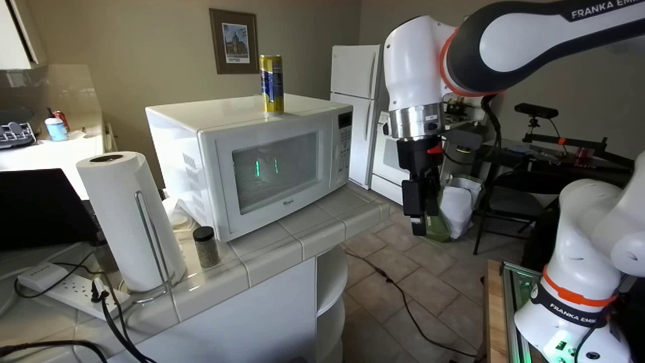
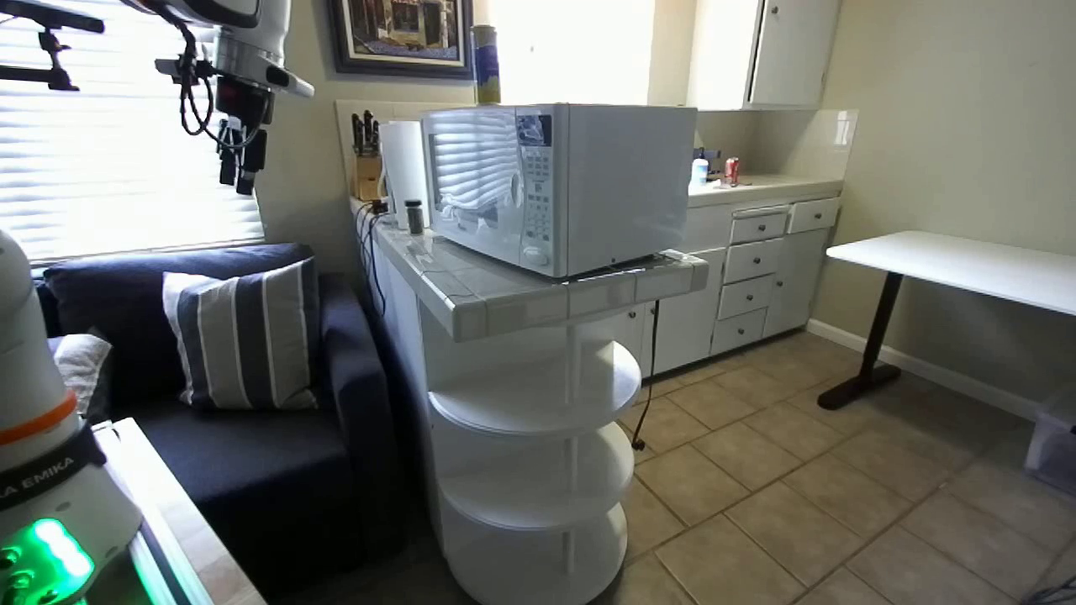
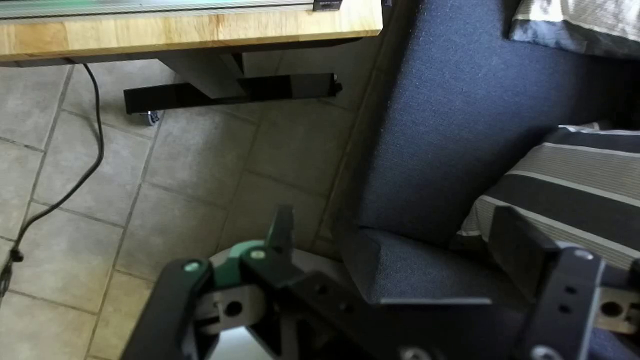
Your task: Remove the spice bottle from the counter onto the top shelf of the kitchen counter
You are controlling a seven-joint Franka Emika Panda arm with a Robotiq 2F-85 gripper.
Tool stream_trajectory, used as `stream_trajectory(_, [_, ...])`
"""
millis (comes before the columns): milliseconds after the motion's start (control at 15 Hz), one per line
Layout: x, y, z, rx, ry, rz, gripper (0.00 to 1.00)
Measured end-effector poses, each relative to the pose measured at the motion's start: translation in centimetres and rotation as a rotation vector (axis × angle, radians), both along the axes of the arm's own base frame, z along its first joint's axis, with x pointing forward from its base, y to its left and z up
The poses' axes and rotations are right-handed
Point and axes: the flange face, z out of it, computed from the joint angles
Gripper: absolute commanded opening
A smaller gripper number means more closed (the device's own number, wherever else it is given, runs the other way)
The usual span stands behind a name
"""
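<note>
The spice bottle (image 1: 205, 248) is a small clear jar with a black lid. It stands upright on the tiled counter (image 1: 317, 224), between the paper towel roll and the microwave. It also shows in an exterior view (image 2: 414, 217). The top shelf (image 2: 534, 407) is the upper of several white rounded shelves at the counter's end; its edge also shows in an exterior view (image 1: 333, 290). My gripper (image 1: 422, 219) hangs in the air off the counter, well apart from the bottle. In the wrist view my gripper (image 3: 394, 217) has its fingers wide apart with nothing between them.
A white microwave (image 1: 274, 171) stands on the counter with a yellow-blue can (image 1: 272, 83) on top. A paper towel roll (image 1: 128, 222) and a power strip (image 1: 75, 290) with cables stand beside the bottle. A dark sofa (image 2: 227, 454) lies along the counter's side.
</note>
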Motion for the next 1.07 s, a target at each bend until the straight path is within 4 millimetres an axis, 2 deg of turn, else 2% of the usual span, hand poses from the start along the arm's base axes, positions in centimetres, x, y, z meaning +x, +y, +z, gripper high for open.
stream_trajectory(467, [0.3, 0.4, 0.3, -0.003, -0.027, 0.009, 1.0])
stream_trajectory(600, [1.1, 2.0, 0.9, -0.019, -0.099, 0.037, 1.0])
stream_trajectory(800, [3.2, 5.7, 1.6, -0.055, -0.225, 0.066, 1.0])
stream_trajectory(1067, [6.9, 9.5, 1.3, -0.11, -0.379, 0.064, 1.0])
